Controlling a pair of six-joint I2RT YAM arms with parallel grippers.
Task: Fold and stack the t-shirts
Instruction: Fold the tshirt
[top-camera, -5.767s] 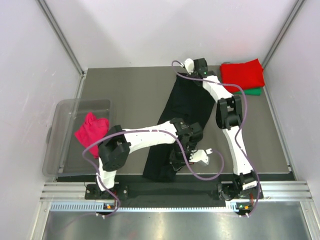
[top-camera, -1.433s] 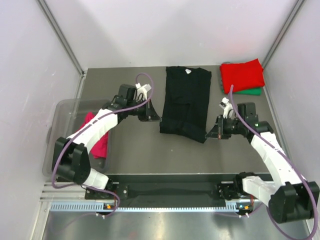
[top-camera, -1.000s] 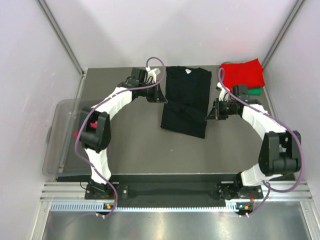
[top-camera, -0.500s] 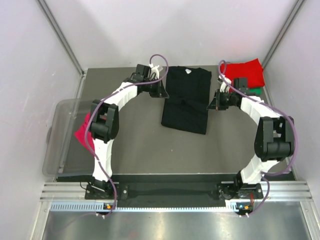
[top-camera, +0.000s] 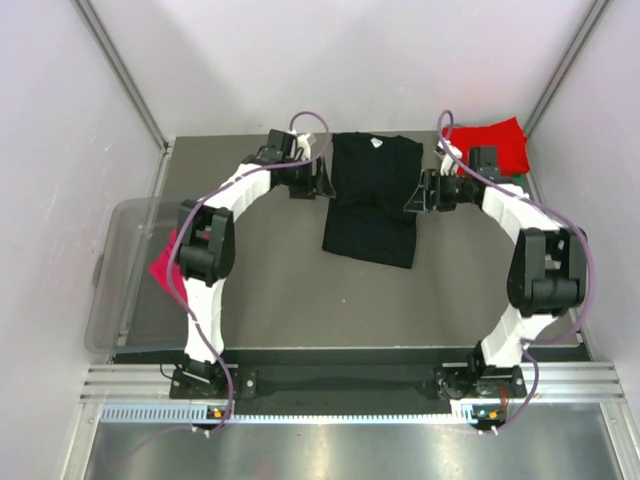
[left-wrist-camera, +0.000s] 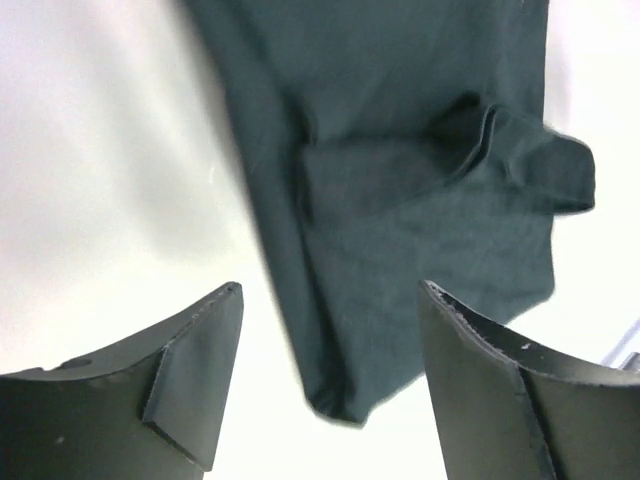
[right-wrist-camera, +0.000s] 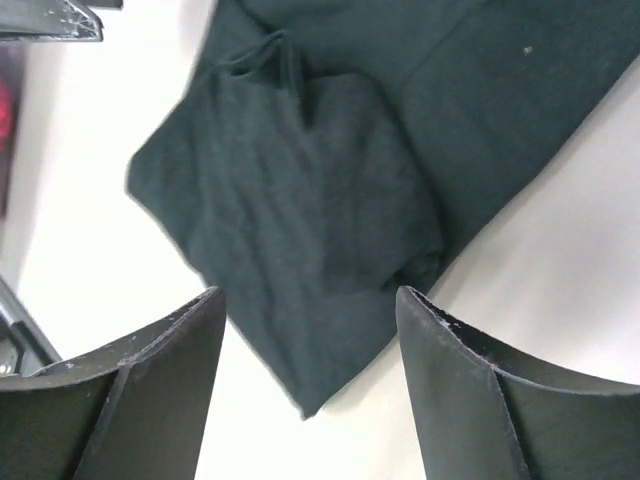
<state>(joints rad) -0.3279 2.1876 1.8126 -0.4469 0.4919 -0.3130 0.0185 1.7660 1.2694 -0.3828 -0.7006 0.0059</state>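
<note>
Peeking from behind the left arm, the magenta t-shirt (top-camera: 160, 268) in the clear bin (top-camera: 125, 225) is half hidden, and the right arm covers part of the red t-shirt (top-camera: 497, 143). The black t-shirt (top-camera: 372, 200) lies flat toward the table's far side between the left gripper (top-camera: 320, 182) and the right gripper (top-camera: 413, 197). Each gripper sits at one side edge of it, jaws spread and empty.

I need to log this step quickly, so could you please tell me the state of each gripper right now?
Left gripper: open, holding nothing, over the black t-shirt.
Right gripper: open, holding nothing, over the same shirt.
</note>
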